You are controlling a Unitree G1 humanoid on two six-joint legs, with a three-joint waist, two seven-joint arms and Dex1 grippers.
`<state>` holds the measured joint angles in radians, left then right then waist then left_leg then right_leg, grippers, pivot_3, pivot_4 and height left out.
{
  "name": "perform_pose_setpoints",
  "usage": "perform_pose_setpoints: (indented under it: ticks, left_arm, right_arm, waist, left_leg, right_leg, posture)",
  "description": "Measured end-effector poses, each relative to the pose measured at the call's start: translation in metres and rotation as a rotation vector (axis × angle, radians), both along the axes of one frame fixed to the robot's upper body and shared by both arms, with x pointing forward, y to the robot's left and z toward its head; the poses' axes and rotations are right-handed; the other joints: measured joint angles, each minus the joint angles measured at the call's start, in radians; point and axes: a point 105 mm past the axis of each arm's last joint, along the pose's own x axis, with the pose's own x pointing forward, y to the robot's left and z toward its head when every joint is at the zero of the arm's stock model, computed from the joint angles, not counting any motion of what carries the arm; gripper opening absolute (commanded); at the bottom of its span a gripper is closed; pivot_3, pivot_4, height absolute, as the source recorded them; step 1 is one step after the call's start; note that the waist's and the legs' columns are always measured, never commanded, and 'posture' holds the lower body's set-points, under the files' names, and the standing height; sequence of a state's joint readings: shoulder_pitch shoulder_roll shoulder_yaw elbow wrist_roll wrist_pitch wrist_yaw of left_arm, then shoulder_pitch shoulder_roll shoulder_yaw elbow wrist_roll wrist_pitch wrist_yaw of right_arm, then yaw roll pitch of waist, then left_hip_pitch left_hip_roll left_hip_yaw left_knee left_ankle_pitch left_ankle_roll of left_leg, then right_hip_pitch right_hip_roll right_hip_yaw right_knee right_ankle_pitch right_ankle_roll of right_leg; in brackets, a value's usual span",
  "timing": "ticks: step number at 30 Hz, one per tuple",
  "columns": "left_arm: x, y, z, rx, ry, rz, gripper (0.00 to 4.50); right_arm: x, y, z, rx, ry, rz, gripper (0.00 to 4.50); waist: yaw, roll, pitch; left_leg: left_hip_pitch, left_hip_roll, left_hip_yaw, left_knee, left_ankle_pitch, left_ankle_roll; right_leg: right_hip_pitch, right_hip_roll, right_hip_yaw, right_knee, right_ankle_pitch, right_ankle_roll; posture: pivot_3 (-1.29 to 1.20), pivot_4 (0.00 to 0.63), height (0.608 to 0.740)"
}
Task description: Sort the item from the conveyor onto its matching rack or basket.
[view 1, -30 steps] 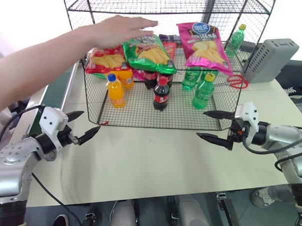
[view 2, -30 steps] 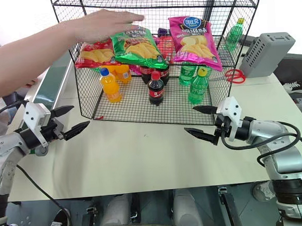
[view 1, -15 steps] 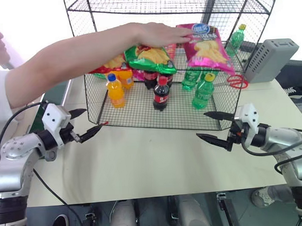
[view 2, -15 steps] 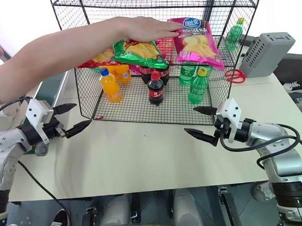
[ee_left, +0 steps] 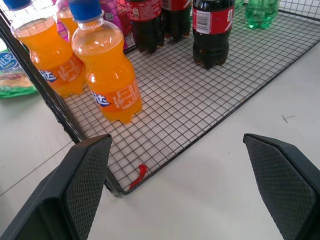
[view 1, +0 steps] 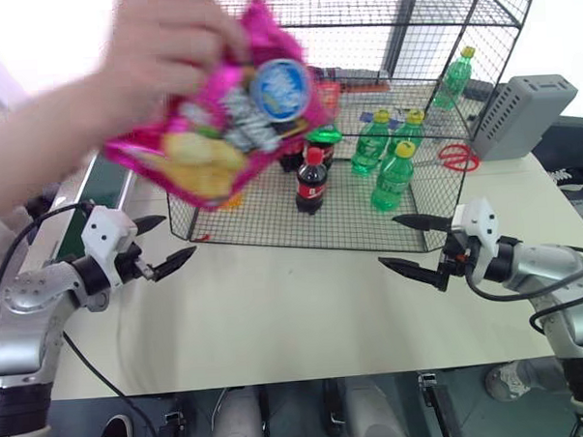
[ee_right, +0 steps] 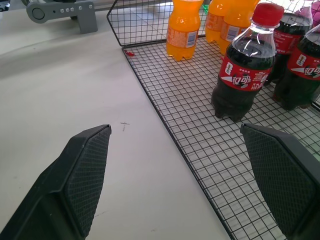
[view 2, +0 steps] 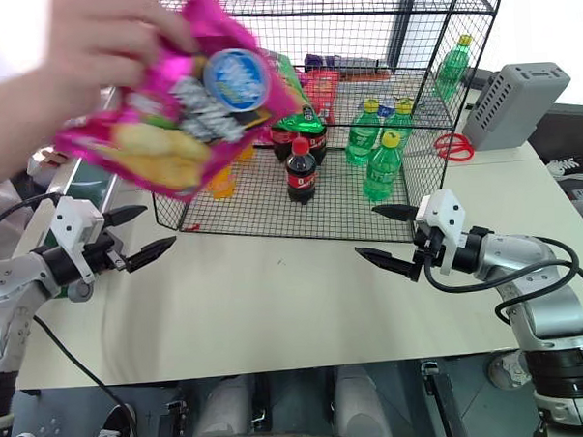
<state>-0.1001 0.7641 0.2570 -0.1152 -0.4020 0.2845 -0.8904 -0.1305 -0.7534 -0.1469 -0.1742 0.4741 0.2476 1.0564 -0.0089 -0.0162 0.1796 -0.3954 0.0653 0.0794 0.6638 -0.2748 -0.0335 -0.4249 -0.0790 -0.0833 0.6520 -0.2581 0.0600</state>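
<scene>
A person's hand point(view 1: 168, 40) holds the item, a shiny magenta-pink chip bag point(view 1: 219, 115) with a blue oval logo, in the air in front of the left half of the black wire rack point(view 1: 262, 212). The bag hangs tilted above my left gripper point(view 1: 174, 236), which is open over the table near the rack's front left corner. To the right, my right gripper point(view 1: 389, 240) is open too, off the rack's front right corner. Nothing lies between either pair of fingers. A strip of the green conveyor point(view 1: 104, 186) shows at the far left.
On the rack's bottom tier stand orange bottles point(ee_left: 107, 75), cola bottles point(view 1: 311, 179) and green bottles point(view 1: 391, 175). A grey box point(view 1: 524, 112) and red scissors point(view 1: 453, 156) lie right of the rack. The person's arm reaches in from the left.
The person's hand has taken the pink bag off the rack's middle tier and carried it up, left and nearer to me. Both grippers have stayed where they were, open.
</scene>
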Motion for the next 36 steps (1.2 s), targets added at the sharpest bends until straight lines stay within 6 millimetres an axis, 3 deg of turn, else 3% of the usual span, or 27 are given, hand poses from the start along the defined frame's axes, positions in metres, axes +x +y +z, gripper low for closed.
perform_pose_setpoints:
  ticks: [16, 24, 36]
  left_arm:
    - [0.003, -0.004, 0.005, 0.012, -0.034, -0.016, 4.5]
    - [0.003, -0.004, -0.006, 0.048, -0.012, -0.027, 4.5]
    - [0.003, -0.004, -0.007, 0.064, -0.025, -0.035, 4.5]
  right_arm:
    - [0.002, 0.0, 0.003, -0.023, -0.02, 0.002, 4.33]
    - [0.003, 0.0, 0.004, -0.03, -0.029, 0.003, 4.33]
    - [0.007, 0.002, 0.006, -0.041, -0.049, 0.013, 4.33]
  waist:
    - [0.0, 0.0, 0.0]
    - [0.0, 0.0, 0.0]
    - [0.0, 0.0, 0.0]
  left_leg:
    - [0.0, 0.0, 0.0, 0.0, 0.0, 0.0]
    - [0.0, 0.0, 0.0, 0.0, 0.0, 0.0]
    - [0.0, 0.0, 0.0, 0.0, 0.0, 0.0]
  right_leg:
    - [0.0, 0.0, 0.0, 0.0, 0.0, 0.0]
    - [0.0, 0.0, 0.0, 0.0, 0.0, 0.0]
    - [0.0, 0.0, 0.0, 0.0, 0.0, 0.0]
  posture:
    - [0.0, 0.15, 0.74]
    - [0.0, 0.15, 0.74]
    - [0.0, 0.15, 0.74]
